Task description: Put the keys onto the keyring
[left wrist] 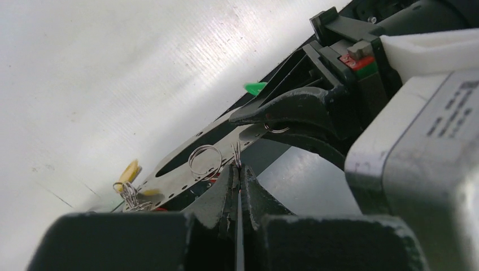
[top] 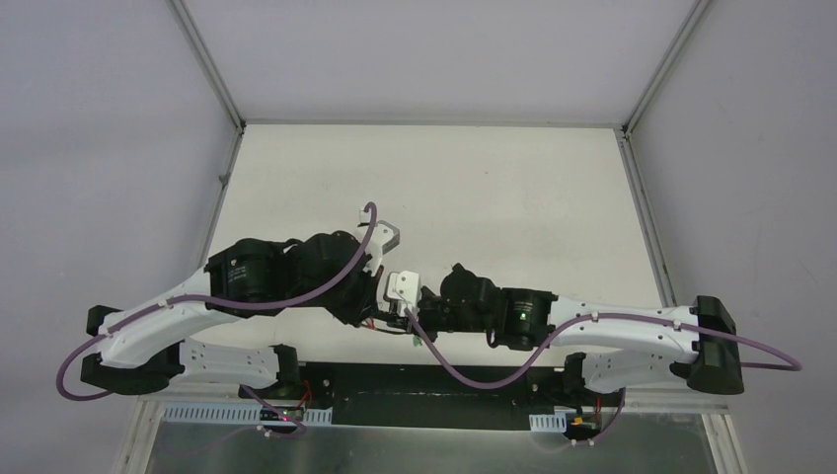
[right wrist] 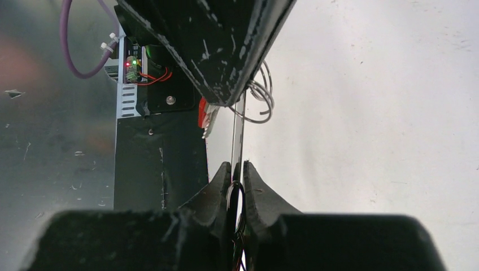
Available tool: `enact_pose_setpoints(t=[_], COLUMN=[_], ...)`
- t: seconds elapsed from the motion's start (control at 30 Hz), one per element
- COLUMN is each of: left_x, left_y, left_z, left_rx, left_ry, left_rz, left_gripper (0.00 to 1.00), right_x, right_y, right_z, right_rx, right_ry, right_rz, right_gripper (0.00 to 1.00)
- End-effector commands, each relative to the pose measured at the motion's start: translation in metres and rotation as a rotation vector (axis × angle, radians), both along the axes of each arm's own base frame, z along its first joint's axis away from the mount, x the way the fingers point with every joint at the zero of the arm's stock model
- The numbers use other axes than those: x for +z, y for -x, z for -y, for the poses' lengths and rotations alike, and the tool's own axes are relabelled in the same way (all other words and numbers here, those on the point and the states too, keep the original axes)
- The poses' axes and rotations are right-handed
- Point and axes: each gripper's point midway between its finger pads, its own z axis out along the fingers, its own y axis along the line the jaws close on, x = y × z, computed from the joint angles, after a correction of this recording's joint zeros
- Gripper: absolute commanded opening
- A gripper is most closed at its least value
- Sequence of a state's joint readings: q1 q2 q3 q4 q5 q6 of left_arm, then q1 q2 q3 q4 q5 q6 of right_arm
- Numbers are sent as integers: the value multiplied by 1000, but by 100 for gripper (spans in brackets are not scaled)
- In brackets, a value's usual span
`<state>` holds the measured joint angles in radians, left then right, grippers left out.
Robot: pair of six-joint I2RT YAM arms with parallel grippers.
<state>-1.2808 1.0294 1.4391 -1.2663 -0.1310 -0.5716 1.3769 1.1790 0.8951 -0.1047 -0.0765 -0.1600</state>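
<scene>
My left gripper (left wrist: 240,168) is shut on a thin wire coil, the keyring (left wrist: 236,151), seen edge-on at its fingertips. In the right wrist view the keyring's loops (right wrist: 261,95) stick out beside the left fingers (right wrist: 226,56). Another wire ring (left wrist: 204,161) lies just left of them. My right gripper (right wrist: 237,168) is pinched on a perforated metal strip; from the left wrist its fingers (left wrist: 282,113) hold that strip (left wrist: 277,129), with a green tag (left wrist: 255,87) behind. A yellow-tagged key (left wrist: 129,179) lies to the left. A red tag (right wrist: 202,114) peeks out below the left fingers. Both grippers (top: 390,316) meet at the near edge.
The perforated metal strip (left wrist: 181,169) runs past the left fingers, up above the table. The black base panel (right wrist: 158,158) with wiring and a small lit board (right wrist: 131,66) lies along the table's near edge. The white tabletop (top: 444,197) stretches beyond, walled on three sides.
</scene>
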Motion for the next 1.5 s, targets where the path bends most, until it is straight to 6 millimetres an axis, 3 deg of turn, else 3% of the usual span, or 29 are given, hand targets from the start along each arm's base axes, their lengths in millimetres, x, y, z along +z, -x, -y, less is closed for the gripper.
enact_pose_setpoints(t=[0.0, 0.53, 1.47], left_x=[10, -6, 3], left_y=[-2, 2, 15], left_z=[2, 7, 25], left_rx=[35, 59, -67], left_ry=[16, -20, 79], left_rz=[-15, -83, -90], left_gripper=[0, 0, 0], right_x=[24, 28, 35], right_y=[-9, -20, -11], right_z=[-7, -6, -5], right_rx=[-46, -125, -59], right_ry=[-32, -40, -100], right_rz=[47, 44, 66], right_gripper=[0, 0, 0])
